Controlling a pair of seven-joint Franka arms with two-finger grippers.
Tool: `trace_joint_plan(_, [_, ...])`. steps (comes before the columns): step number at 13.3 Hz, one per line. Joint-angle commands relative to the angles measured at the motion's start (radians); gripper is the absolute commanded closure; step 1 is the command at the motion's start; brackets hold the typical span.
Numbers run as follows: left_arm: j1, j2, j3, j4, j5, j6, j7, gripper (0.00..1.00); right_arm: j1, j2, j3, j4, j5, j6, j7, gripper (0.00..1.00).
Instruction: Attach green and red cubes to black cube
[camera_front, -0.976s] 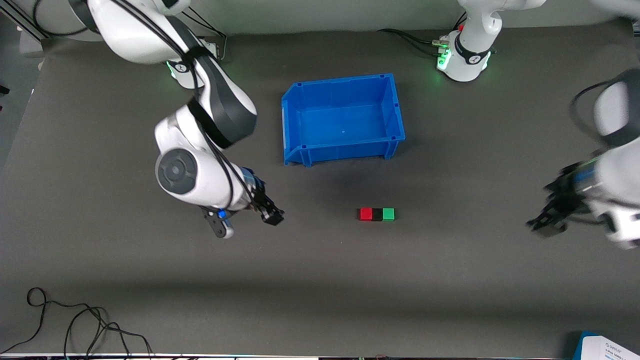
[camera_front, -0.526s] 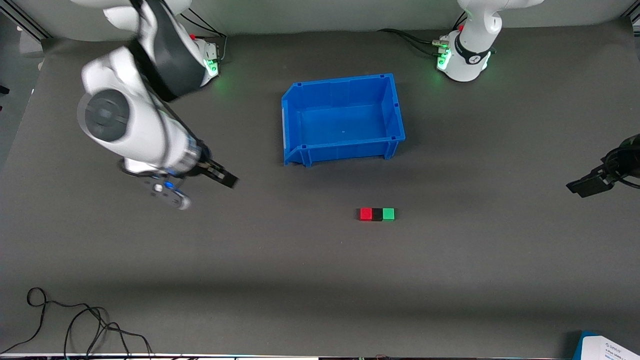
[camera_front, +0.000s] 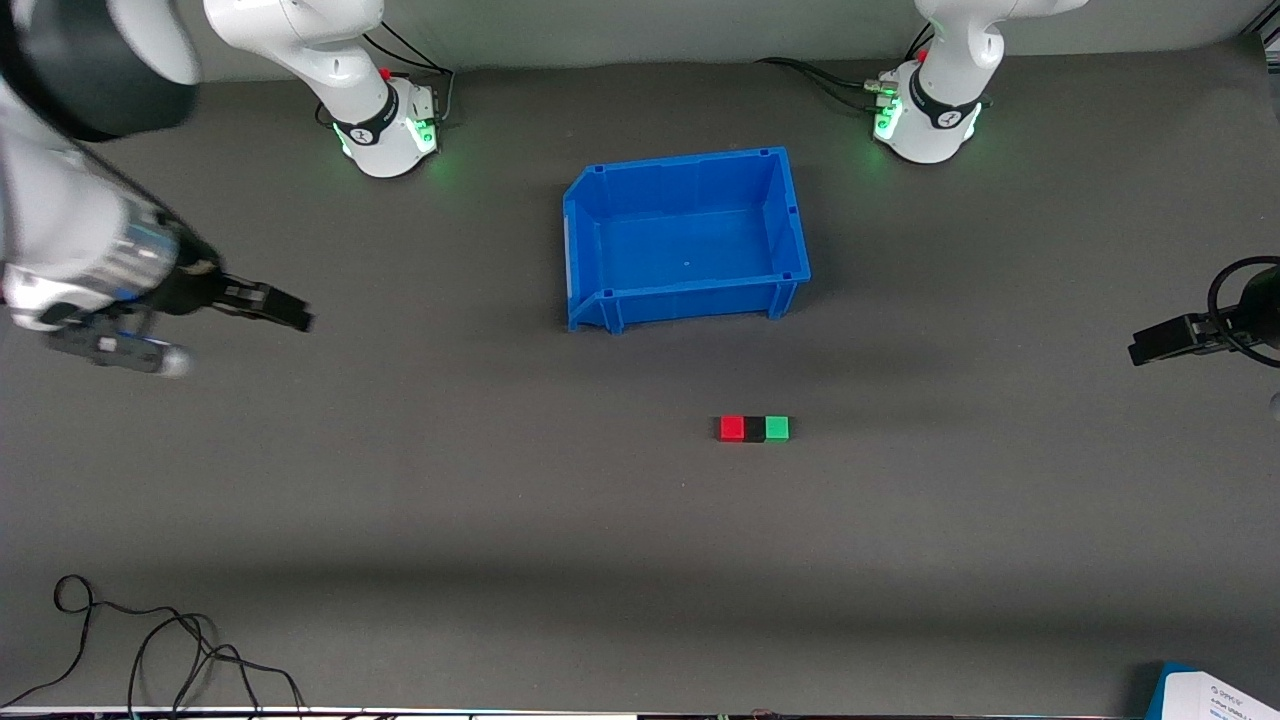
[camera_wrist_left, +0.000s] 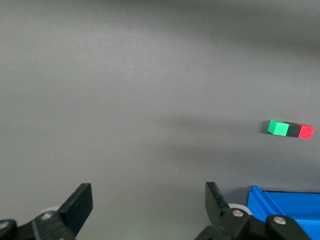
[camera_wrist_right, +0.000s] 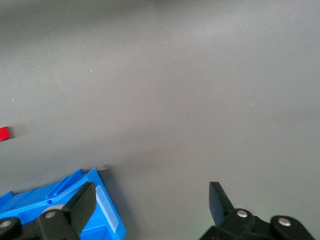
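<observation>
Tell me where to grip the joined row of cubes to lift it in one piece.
Come from above and close across the row's narrow width, one finger on each long side of the black middle cube. The row is too long to fit between the fingers end to end.

A blue bin (camera_front: 686, 238) stands on the dark grey table mat (camera_front: 500, 520), open side up, with nothing visible inside. One of its corners toward the right arm's end is cut at an angle. A loose black cable (camera_front: 150, 650) lies coiled on the mat, much nearer to the front camera than the bin and toward the right arm's end. A white sheet with a blue border (camera_front: 1215, 695) lies nearer to the front camera than the bin, toward the left arm's end.
</observation>
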Motion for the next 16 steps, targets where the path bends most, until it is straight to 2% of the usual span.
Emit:
trace_joint_plan(1, [-0.009,-0.013,-0.006,0.003,0.021,-0.038,0.042,0.00,-0.052,-0.057,0.016,-0.035,-0.056,0.001,-0.130,0.00])
trace_joint_plan(2, [-0.008,-0.013,-0.006,0.003,0.021,-0.038,0.044,0.00,-0.052,-0.060,0.016,-0.034,-0.091,-0.002,-0.144,0.00])
trace_joint_plan(4, [-0.008,-0.037,-0.003,-0.021,0.021,-0.025,0.066,0.00,-0.056,-0.074,0.014,-0.028,-0.104,-0.027,-0.148,0.00])
trace_joint_plan(7, [-0.012,-0.120,-0.003,-0.127,0.021,0.034,0.068,0.00,-0.058,-0.114,0.008,-0.047,-0.104,-0.019,-0.152,0.00])
trace_joint_plan(11, [-0.008,-0.264,-0.020,-0.344,0.021,0.171,0.079,0.00,-0.055,-0.114,-0.004,-0.046,-0.107,-0.021,-0.160,0.00])
trace_joint_plan(16, [-0.008,-0.254,-0.028,-0.346,0.019,0.174,0.090,0.00,-0.047,-0.094,-0.015,-0.037,-0.084,-0.016,-0.161,0.00])
